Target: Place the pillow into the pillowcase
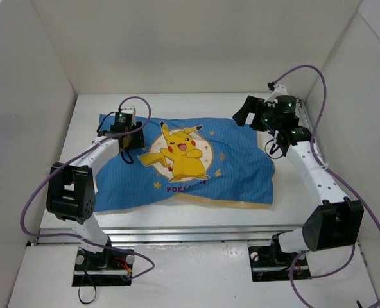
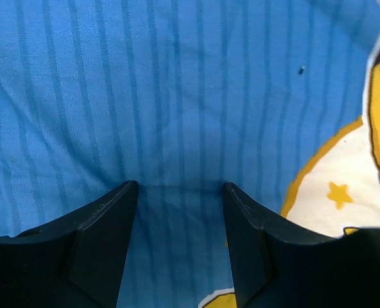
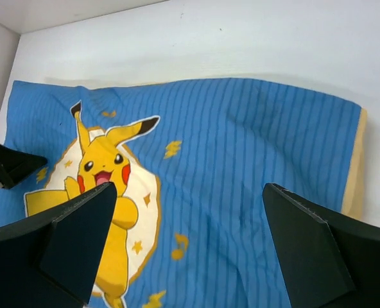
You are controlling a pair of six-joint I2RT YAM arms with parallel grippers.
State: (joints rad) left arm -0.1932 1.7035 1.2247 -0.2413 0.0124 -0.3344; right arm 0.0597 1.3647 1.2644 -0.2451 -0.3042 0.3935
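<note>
Right gripper (image 3: 190, 189) is hovering wide open, holding nothing, above pillowcase (image 1: 235, 160) right end | left gripper (image 2: 180, 185) is pressing half-parted jaws onto its far-left corner, grip unclear | pillowcase is lying Pikachu-side up between both grippers

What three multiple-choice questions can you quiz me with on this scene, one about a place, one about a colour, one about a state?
1. Where is the left hand?
A: on the far left part of the thin blue striped fabric pillowcase with the yellow cartoon
B: over its near right corner
C: past its right edge

2. What colour is the pillowcase's striped ground?
A: red
B: blue
C: green

3. How is the right hand?
A: shut on cloth
B: shut, empty
C: open, holding nothing

Answers:
1 A, the top view shows it there.
2 B, every view shows blue stripes.
3 C, its wrist view shows the fingers wide apart with nothing between them.
</note>
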